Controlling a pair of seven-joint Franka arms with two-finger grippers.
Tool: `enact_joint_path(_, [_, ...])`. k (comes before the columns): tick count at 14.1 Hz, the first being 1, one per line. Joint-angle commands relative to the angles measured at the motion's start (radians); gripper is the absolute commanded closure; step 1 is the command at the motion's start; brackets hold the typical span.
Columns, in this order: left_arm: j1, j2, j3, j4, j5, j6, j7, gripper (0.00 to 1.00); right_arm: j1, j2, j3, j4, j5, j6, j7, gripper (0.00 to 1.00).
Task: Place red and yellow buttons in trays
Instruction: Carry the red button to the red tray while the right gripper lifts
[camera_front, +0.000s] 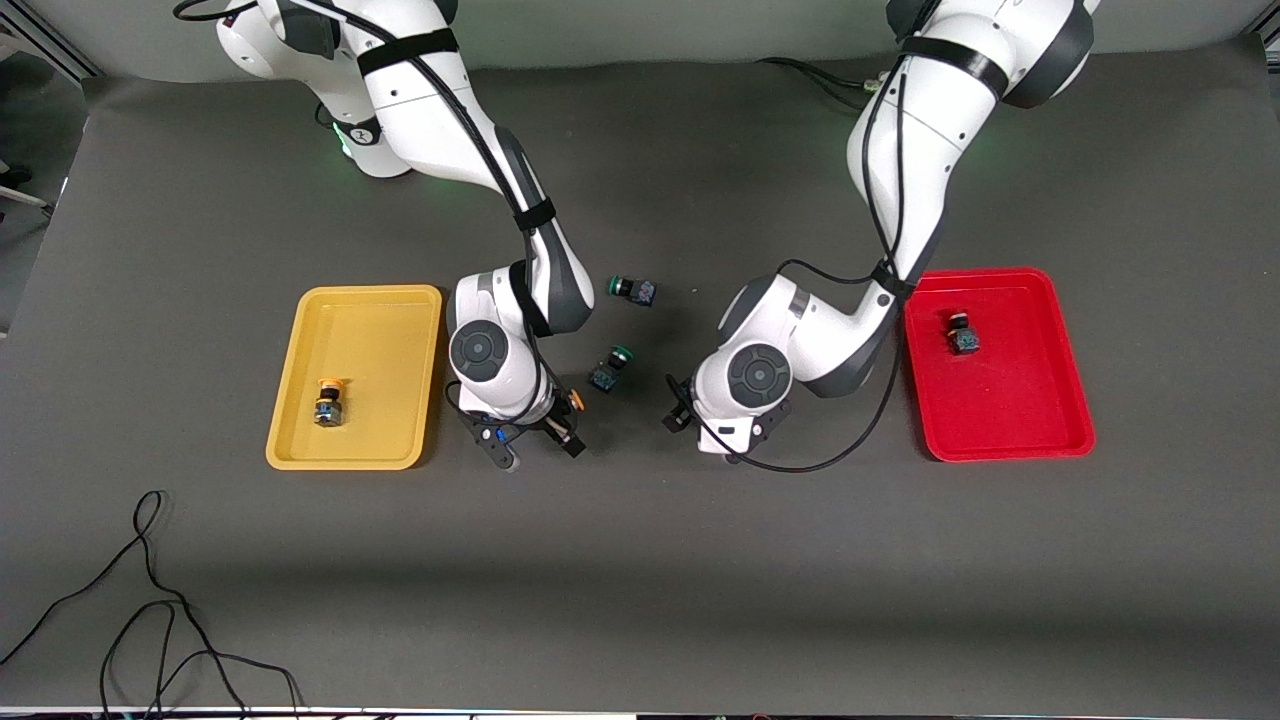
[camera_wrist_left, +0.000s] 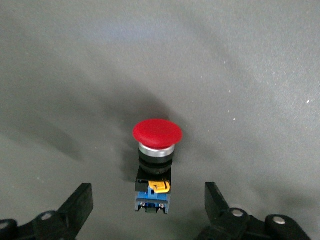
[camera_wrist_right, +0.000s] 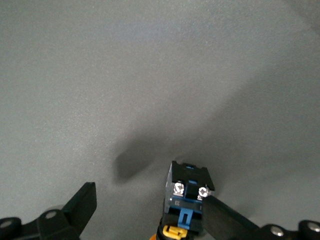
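My left gripper (camera_wrist_left: 149, 195) is open and low over the table, its jaws on either side of a red-capped button (camera_wrist_left: 157, 134) that lies on the mat. In the front view the left hand (camera_front: 735, 385) hides this button. My right gripper (camera_wrist_right: 150, 202) is open, and a yellow-capped button (camera_wrist_right: 187, 192) lies against one finger (camera_wrist_right: 225, 217). Its orange cap (camera_front: 575, 400) shows beside the right gripper (camera_front: 535, 450). The yellow tray (camera_front: 380, 340) holds one yellow-capped button (camera_front: 328, 400). The red tray (camera_front: 1010, 400) holds one red-capped button (camera_front: 963, 335).
Two green-capped buttons (camera_front: 633, 290) (camera_front: 610, 368) lie on the mat between the two hands, farther from the front camera than the grippers. A loose black cable (camera_front: 150, 600) lies near the table's front edge at the right arm's end.
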Motion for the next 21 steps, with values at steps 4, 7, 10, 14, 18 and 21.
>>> enact_joint_path(4, [-0.030, 0.021, 0.016, -0.003, 0.056, 0.044, -0.004, 0.26, 0.004, -0.033, -0.002, -0.028, 0.019, -0.001, -0.001, 0.00])
enact_joint_path(7, [-0.028, 0.019, 0.016, -0.014, 0.076, 0.038, 0.056, 1.00, 0.003, -0.037, -0.008, -0.025, 0.011, -0.035, -0.001, 0.00])
enact_joint_path(10, [-0.022, 0.001, 0.017, -0.014, 0.079, -0.006, 0.058, 1.00, 0.003, -0.048, -0.013, -0.025, 0.010, -0.042, -0.001, 0.00])
enact_joint_path(14, [0.065, -0.157, 0.025, -0.041, 0.154, -0.348, 0.162, 1.00, 0.003, -0.056, -0.023, -0.022, -0.001, -0.070, -0.001, 0.00])
enact_joint_path(18, [0.253, -0.413, 0.021, -0.310, 0.181, -0.372, 0.513, 1.00, 0.003, -0.054, -0.023, -0.032, -0.001, -0.072, -0.003, 0.00])
enact_joint_path(21, [0.364, -0.525, 0.033, -0.479, 0.251, -0.299, 0.738, 1.00, 0.004, -0.044, -0.022, -0.043, -0.001, -0.070, -0.004, 0.00])
